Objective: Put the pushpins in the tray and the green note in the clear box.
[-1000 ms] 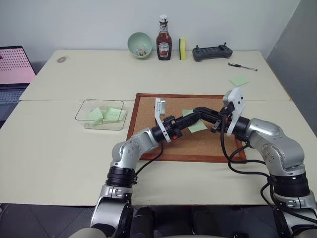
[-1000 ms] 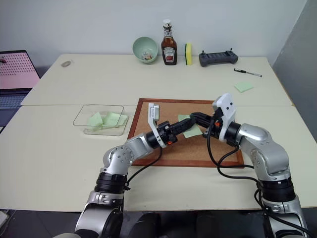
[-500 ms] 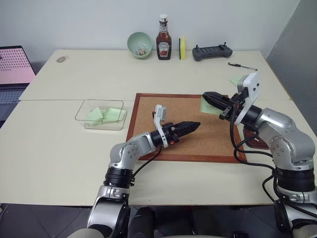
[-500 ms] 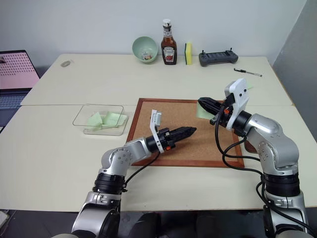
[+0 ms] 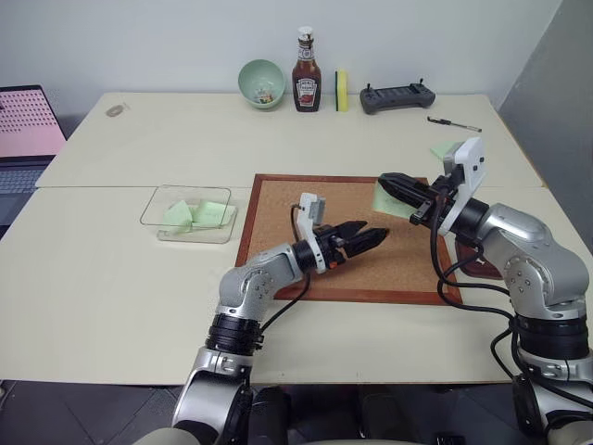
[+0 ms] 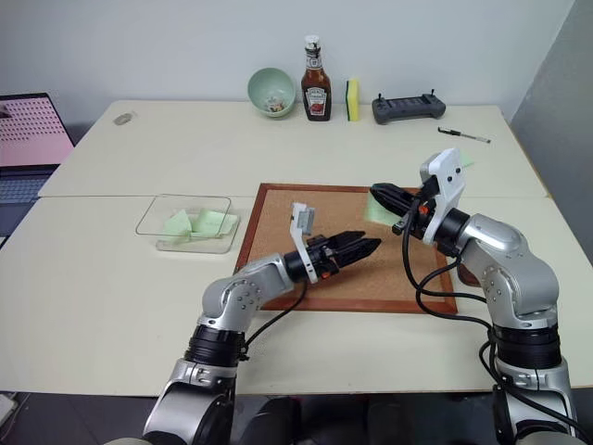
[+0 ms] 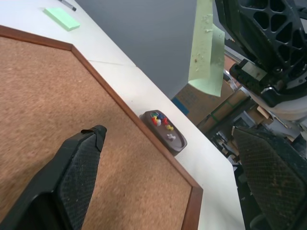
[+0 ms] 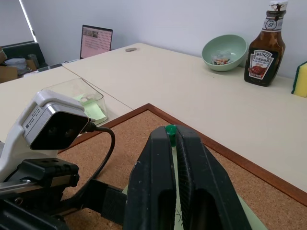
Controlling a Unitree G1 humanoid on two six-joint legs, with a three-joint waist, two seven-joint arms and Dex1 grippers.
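Above the cork board [image 5: 347,232], the right gripper [image 5: 389,182] pinches a green pushpin [image 8: 170,129] with the green note [image 7: 206,45] dangling, while the spread left gripper [image 5: 371,239] should close squarely on the slip's free lower edge.

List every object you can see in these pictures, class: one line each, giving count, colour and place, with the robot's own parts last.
Cork board: one, brown, red-brown frame, table centre.
Clear box: one, see-through, left of board, green papers inside.
Green note: one, pale green, hanging from right gripper with green pushpin.
Tray: one, dark, beside board's right edge, coloured pins inside.
Bowl: one, pale green, far edge.
Ketchup bottle: one, far edge.
Sponge: one, yellow-green, beside bottle.
Controller: one, dark grey, far right.
Pen: one, far right.
Sticky note: one, green, right.
Laptop: one, left.
Left gripper: open, over board.
Right gripper: shut on pushpin.
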